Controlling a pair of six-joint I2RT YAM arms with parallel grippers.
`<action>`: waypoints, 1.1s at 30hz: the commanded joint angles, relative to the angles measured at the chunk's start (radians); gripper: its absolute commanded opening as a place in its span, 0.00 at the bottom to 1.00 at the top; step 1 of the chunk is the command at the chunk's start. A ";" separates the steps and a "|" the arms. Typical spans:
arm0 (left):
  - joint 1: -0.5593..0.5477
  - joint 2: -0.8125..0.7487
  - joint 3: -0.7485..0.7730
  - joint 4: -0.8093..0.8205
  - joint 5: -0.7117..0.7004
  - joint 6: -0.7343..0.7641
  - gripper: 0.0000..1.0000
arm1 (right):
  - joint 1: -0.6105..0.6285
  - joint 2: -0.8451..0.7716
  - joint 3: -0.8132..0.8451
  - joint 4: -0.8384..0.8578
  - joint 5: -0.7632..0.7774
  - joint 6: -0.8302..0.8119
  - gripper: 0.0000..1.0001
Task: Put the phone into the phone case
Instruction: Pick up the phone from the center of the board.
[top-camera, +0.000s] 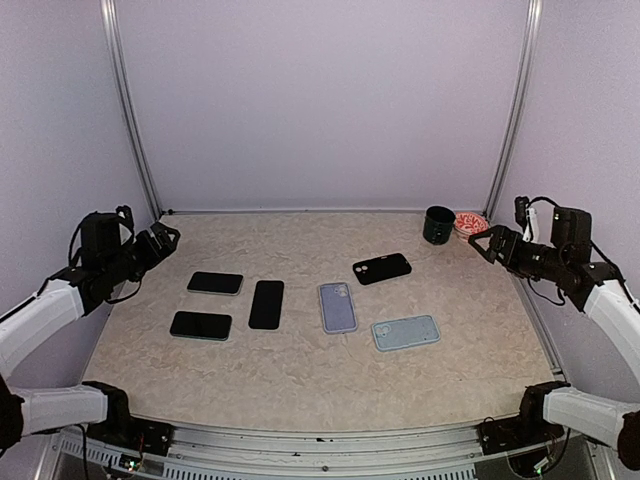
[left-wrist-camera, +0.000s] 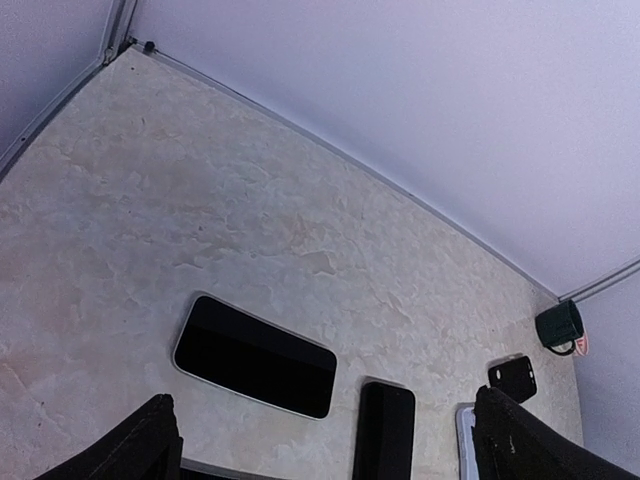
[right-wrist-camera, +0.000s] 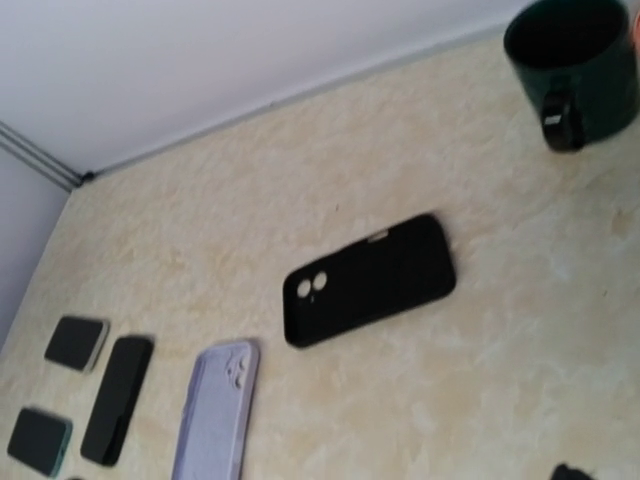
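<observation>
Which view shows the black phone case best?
The right wrist view: the black phone case fills the middle, lying flat, camera cutouts clear. The top external view shows it whole but small; the left wrist view catches it tiny, far off.

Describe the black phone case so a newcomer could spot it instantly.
Start at the dark green mug in the far right corner. Just nearer and left lies the black phone case. Its neighbours, the lilac case and grey-blue case, are pale; it is black.

Table (top-camera: 300, 375): three phones (top-camera: 215, 283) (top-camera: 200, 325) (top-camera: 266, 304) at 9 o'clock. Lilac case (top-camera: 337, 306) at centre. Black case (top-camera: 381, 268) at 1 o'clock, grey case (top-camera: 405, 332) at 4. Mug (top-camera: 438, 225) far at 1.
</observation>
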 joint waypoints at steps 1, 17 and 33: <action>-0.065 0.034 0.038 -0.015 -0.023 0.024 0.99 | 0.015 0.030 -0.022 0.008 -0.040 -0.028 0.99; -0.321 0.259 0.137 -0.083 -0.208 0.042 0.99 | 0.272 0.178 -0.003 0.003 0.242 -0.062 0.99; -0.447 0.398 0.156 -0.054 -0.235 0.031 0.99 | 0.549 0.404 0.084 -0.028 0.479 -0.115 1.00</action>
